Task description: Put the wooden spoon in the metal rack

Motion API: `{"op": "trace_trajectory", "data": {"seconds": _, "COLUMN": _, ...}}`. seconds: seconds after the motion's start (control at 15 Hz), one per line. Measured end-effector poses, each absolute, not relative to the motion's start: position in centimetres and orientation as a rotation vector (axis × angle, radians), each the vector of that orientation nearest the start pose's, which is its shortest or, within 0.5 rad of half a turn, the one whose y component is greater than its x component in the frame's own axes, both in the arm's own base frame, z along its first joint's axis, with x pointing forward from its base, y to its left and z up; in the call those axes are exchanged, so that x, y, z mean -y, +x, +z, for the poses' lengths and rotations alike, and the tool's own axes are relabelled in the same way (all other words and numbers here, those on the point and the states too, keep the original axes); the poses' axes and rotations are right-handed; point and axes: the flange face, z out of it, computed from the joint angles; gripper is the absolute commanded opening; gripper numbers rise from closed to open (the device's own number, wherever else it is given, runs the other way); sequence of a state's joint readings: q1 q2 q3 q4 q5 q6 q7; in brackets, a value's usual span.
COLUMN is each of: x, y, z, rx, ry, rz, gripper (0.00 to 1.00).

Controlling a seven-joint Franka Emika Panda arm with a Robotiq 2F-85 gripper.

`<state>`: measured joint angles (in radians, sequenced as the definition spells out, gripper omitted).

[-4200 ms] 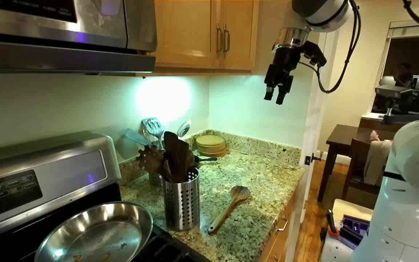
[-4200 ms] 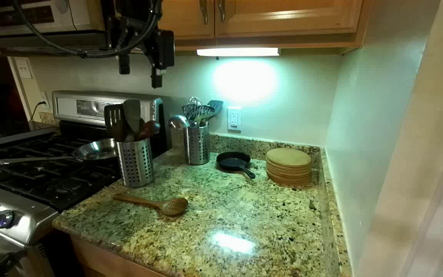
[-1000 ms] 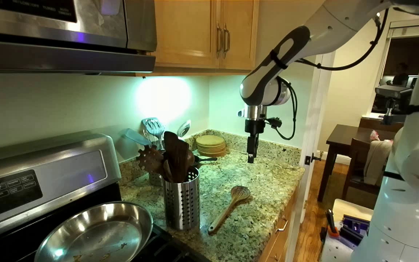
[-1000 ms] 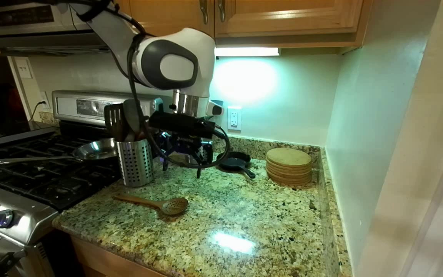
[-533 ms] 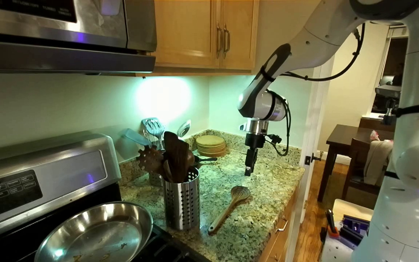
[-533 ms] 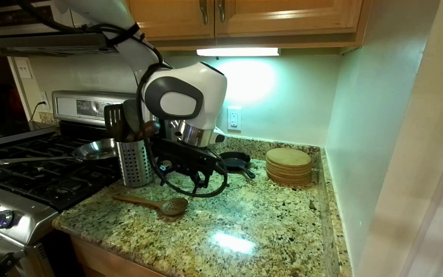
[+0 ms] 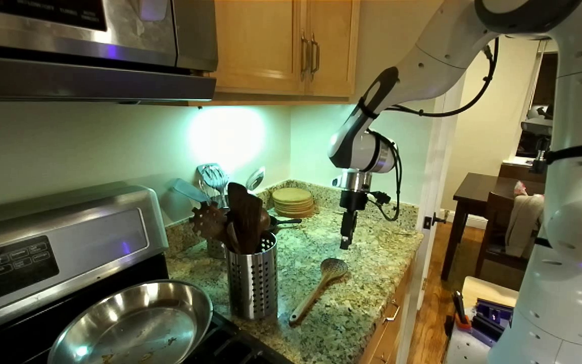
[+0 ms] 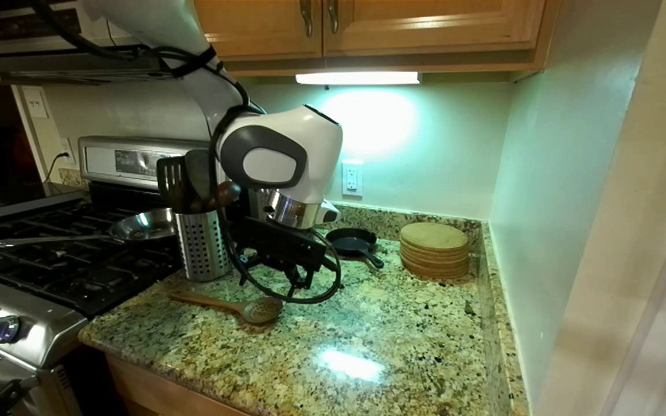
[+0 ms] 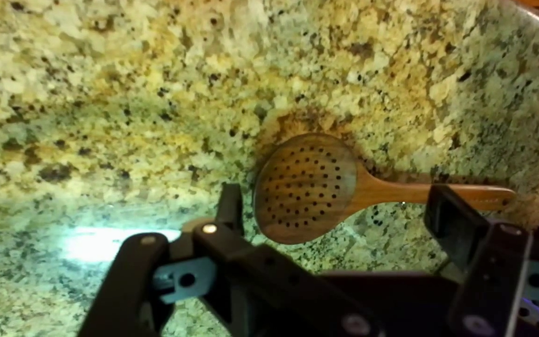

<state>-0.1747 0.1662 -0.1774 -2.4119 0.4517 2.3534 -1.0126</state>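
Note:
The wooden spoon (image 7: 332, 270) lies flat on the granite counter; it also shows in an exterior view (image 8: 261, 310) and in the wrist view (image 9: 304, 192). Its bowl has many small holes and its handle points toward the counter's stove side. The metal rack (image 7: 252, 288), a silver cylinder with holes, stands upright beside the spoon and holds several dark utensils; it shows also in an exterior view (image 8: 201, 248). My gripper (image 7: 345, 241) points down above the counter near the spoon's bowl. In the wrist view its fingers (image 9: 335, 189) are wide apart with nothing between them, the spoon lying below.
A second utensil holder (image 7: 215, 247) stands behind the rack. A small black pan (image 8: 351, 241) and a stack of round boards (image 8: 434, 248) are at the back. A steel frying pan (image 7: 139, 323) sits on the stove. Cabinets (image 7: 281, 50) hang above.
My arm has come down from high up to just above the counter, with the gripper turned. In the last half second it lowers slightly. The spoon and rack have not moved.

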Motion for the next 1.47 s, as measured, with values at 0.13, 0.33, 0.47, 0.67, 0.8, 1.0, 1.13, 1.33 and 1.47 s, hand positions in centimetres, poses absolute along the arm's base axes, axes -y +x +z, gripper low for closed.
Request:
{"op": "trace_trajectory", "data": {"seconds": 0.13, "x": 15.6, "y": 44.6, "z": 22.2, "rx": 0.437, "ry": -2.771, "rz": 0.018, "gripper": 1.00}}
{"op": "trace_trajectory", "data": {"seconds": 0.33, "x": 15.6, "y": 45.0, "z": 20.2, "rx": 0.475, "ry": -2.770, "rz": 0.014, "gripper": 1.00}}
{"op": "trace_trajectory", "data": {"seconds": 0.47, "x": 15.8, "y": 45.3, "z": 18.8, "rx": 0.507, "ry": -2.778, "rz": 0.002, "gripper": 1.00}}
{"op": "trace_trajectory", "data": {"seconds": 0.67, "x": 16.2, "y": 45.7, "z": 17.2, "rx": 0.544, "ry": -2.782, "rz": -0.013, "gripper": 1.00}}
{"op": "trace_trajectory", "data": {"seconds": 0.8, "x": 16.3, "y": 45.9, "z": 16.4, "rx": 0.552, "ry": -2.770, "rz": -0.010, "gripper": 1.00}}
{"op": "trace_trajectory", "data": {"seconds": 1.0, "x": 16.5, "y": 46.4, "z": 15.8, "rx": 0.559, "ry": -2.761, "rz": -0.014, "gripper": 0.89}}
{"op": "trace_trajectory", "data": {"seconds": 1.13, "x": 16.5, "y": 46.7, "z": 15.8, "rx": 0.567, "ry": -2.757, "rz": -0.021, "gripper": 0.75}}
{"op": "trace_trajectory", "data": {"seconds": 1.33, "x": 16.5, "y": 47.0, "z": 15.7, "rx": 0.575, "ry": -2.753, "rz": -0.028, "gripper": 0.67}}
{"op": "trace_trajectory", "data": {"seconds": 1.47, "x": 16.3, "y": 47.2, "z": 15.6, "rx": 0.580, "ry": -2.749, "rz": -0.028, "gripper": 0.61}}
